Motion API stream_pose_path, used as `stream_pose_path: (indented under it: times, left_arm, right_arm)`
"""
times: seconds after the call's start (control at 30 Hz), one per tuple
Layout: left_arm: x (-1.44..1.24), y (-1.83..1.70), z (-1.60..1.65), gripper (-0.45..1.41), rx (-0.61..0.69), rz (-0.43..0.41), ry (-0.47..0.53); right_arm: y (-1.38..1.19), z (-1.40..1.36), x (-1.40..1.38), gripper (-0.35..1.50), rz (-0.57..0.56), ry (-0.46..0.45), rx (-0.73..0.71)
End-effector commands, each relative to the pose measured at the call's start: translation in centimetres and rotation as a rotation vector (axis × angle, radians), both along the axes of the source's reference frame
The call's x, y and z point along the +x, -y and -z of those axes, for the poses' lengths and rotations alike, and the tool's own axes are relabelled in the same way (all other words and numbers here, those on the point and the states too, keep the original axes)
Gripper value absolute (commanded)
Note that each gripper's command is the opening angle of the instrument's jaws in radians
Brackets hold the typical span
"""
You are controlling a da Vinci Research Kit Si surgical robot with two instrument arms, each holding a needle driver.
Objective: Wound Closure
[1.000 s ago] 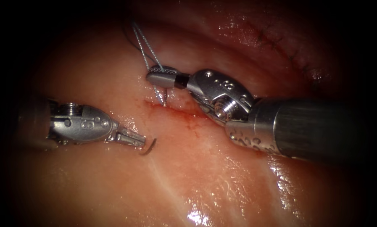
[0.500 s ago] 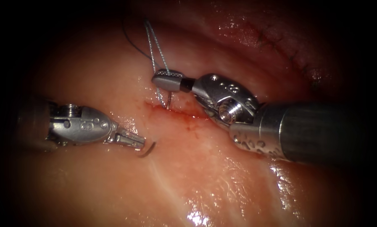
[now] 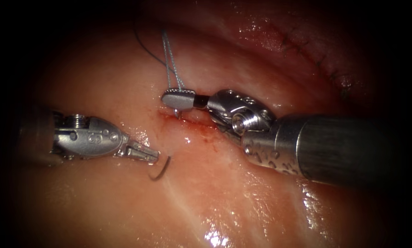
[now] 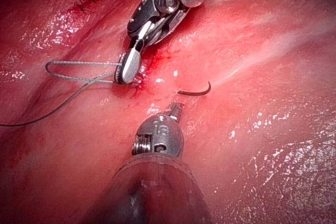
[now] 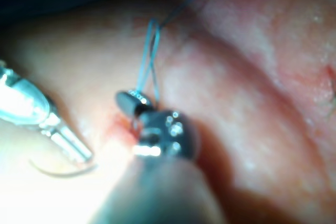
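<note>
Two tools work over the tissue (image 3: 123,82). We see the left tool (image 3: 151,155) with its jaws closed just beside the tip end of the curved needle (image 3: 161,169), which comes out of the tissue near and left of the cut (image 3: 192,121). We see the right tool (image 3: 179,99) at the left end of the cut, its jaws closed on the needle's tail end; two strands of thread rise from the jaws toward the far side, and a thin dark strand curves away to the far left. Red fluid (image 3: 206,133) marks the cut beside the right tool. A row of dark stitches (image 3: 316,53) lies far to the right.
</note>
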State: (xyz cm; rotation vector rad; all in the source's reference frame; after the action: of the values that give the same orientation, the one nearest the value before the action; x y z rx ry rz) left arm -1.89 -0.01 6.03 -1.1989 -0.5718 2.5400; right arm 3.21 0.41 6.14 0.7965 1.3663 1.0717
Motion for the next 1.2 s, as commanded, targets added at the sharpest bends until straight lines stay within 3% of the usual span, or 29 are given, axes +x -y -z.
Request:
stream_pose_path:
  times: [0.03,0.13,0.17,0.27,0.4,0.47,0.6,0.8,1.2]
  left_arm:
    - [-0.04,0.07,-0.05,-0.37,0.000,-0.007,0.005]
    - [-0.05,0.09,-0.04,-0.25,-0.026,-0.028,0.016]
    - [-0.05,0.09,-0.03,-0.20,-0.037,-0.041,0.025]
    - [-0.05,0.12,0.00,-0.05,-0.087,-0.076,0.097]
    - [-0.05,0.15,0.04,0.36,-0.181,-0.086,0.187]
    - [-0.01,0.14,0.06,0.61,-0.219,-0.078,0.221]
    - [0.00,0.11,0.07,0.88,-0.259,-0.080,0.248]
    - [-0.08,0.17,0.12,0.89,-0.267,-0.094,0.273]
    - [-0.33,0.14,0.18,0.46,-0.197,-0.084,0.304]
  right_arm:
    - [0.02,-0.04,0.06,0.00,-0.016,-0.012,-0.002]
    - [-0.07,-0.04,0.03,0.79,-0.062,0.014,-0.020]
    - [-0.09,-0.05,0.01,0.93,-0.067,0.024,-0.023]
    - [-0.19,-0.06,-0.10,1.06,-0.056,0.062,-0.101]
    - [-0.29,-0.08,-0.29,1.16,-0.006,0.114,-0.179]
    - [-0.31,-0.08,-0.40,1.30,0.047,0.175,-0.235]
    - [-0.28,-0.06,-0.48,1.35,0.116,0.220,-0.295]
    - [-0.26,-0.04,-0.63,1.31,0.191,0.258,-0.337]
    - [-0.15,-0.12,-0.92,1.31,0.194,0.279,-0.394]
